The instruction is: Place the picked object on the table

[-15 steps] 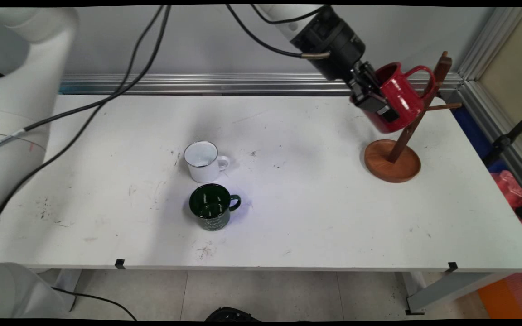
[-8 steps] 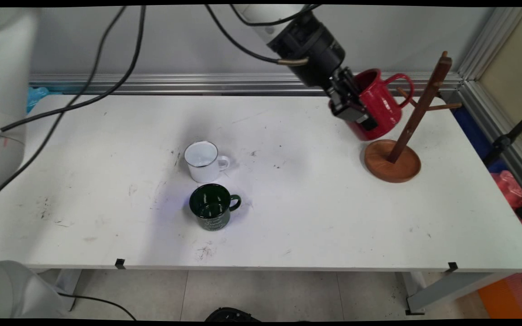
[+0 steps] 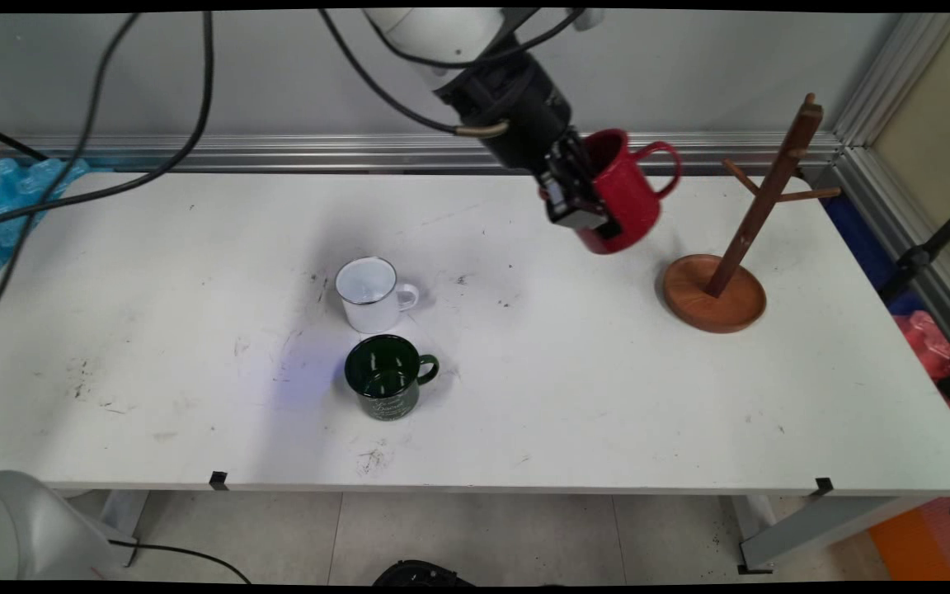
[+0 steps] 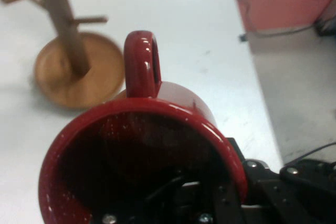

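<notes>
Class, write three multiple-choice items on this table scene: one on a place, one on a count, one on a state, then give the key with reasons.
1. Where does the dark green enamel mug stand?
A. just nearer the camera than the white enamel mug
B. on the wooden mug tree's round base
C. at the far left edge

2. How many mugs show?
A. two
B. three
C. four

3. How is the red glossy mug?
A. hung on a peg
B. lying on the white table
C. held in the air by the black gripper

Key: 1 A, the two stand close together; 2 B, white, green, red; 3 C, one finger inside its rim, clear of the tree.
</notes>
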You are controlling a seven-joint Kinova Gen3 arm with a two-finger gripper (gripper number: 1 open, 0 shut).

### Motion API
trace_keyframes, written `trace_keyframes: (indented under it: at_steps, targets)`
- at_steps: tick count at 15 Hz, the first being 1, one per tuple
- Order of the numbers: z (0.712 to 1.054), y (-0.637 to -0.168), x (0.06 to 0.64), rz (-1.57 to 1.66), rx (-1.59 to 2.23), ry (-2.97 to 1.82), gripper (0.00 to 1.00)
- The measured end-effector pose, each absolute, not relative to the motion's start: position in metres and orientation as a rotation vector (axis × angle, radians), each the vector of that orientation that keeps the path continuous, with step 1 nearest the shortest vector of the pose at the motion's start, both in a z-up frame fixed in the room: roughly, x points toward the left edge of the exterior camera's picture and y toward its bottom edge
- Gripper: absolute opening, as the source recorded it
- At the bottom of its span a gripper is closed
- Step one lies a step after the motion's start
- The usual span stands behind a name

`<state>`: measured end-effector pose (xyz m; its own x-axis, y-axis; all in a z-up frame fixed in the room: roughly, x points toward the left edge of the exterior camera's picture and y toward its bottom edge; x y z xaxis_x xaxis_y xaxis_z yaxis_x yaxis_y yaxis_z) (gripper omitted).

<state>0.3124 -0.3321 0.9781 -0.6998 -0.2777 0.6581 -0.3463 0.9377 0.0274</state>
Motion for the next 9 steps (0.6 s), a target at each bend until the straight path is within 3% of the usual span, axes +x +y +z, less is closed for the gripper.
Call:
trace_keyframes:
  at_steps: [9]
  targets:
    - [0.973,-0.326,0.346,0.333,0.589,-2.519,0.0]
